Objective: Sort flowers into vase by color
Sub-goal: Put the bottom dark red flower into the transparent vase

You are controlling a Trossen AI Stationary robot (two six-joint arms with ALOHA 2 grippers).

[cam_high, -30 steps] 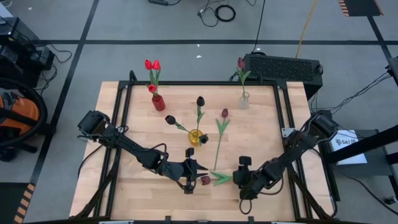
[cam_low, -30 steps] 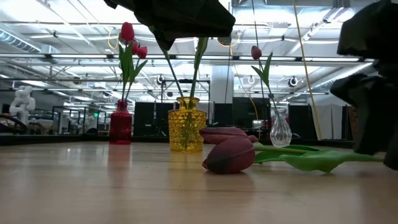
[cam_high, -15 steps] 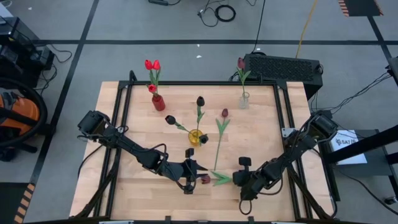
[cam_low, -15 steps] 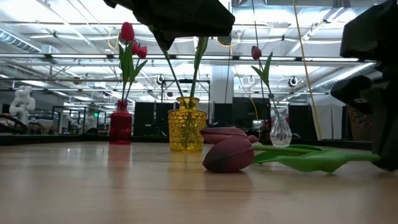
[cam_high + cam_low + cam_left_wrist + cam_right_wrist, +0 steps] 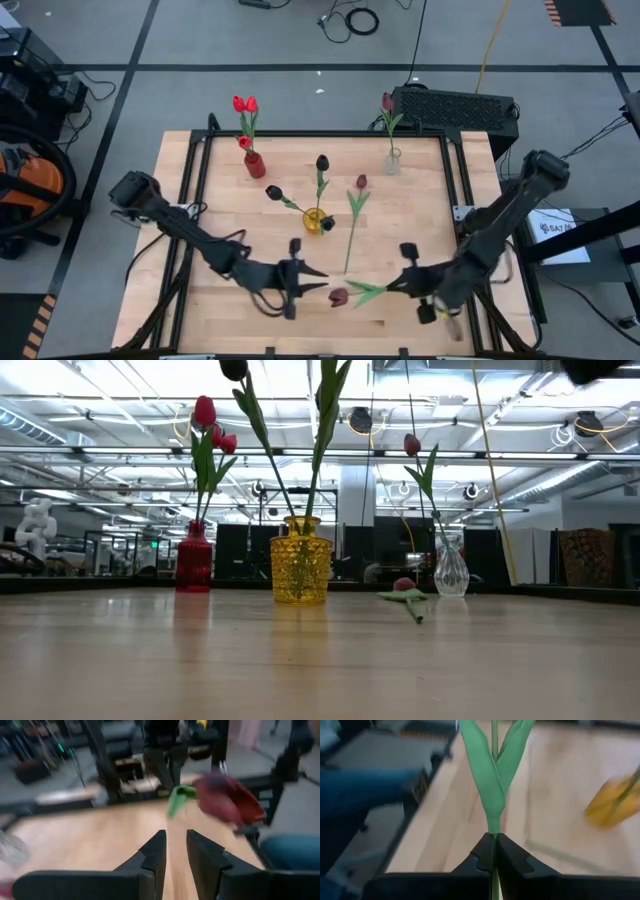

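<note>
The right gripper (image 5: 408, 283) was closed on the green stem of a maroon tulip (image 5: 339, 297), and in the right wrist view its two fingers (image 5: 485, 855) met tightly around the stem just under the leaves (image 5: 492, 775). I think the grip was placed low on the stem so that the head and leaves stayed free and the stem end could go down into a vase. This tulip was on the near side of the yellow vase (image 5: 317, 221), close to the front edge of the table (image 5: 200, 300), and it seemed lifted off the wood, because the low view showed no flower lying in front. The right arm reached from the table's right side, bent low toward the centre. The left gripper (image 5: 306, 279) was also on the near side of the yellow vase, just beside the tulip head; its fingers (image 5: 155, 857) stood a little apart and held nothing, with the maroon head (image 5: 227, 800) just ahead of them. The left arm stretched in from the left side, high over the table. The yellow vase held two dark tulips (image 5: 322, 163). A second maroon tulip (image 5: 360, 183) lay on the table just to the right of the yellow vase, not yet sorted. Farther back, left of the yellow vase, the red vase (image 5: 255, 165) held red tulips (image 5: 245, 104), and far to the right the clear vase (image 5: 392, 162) held one maroon tulip (image 5: 387, 101), probably where the held flower belonged.
</note>
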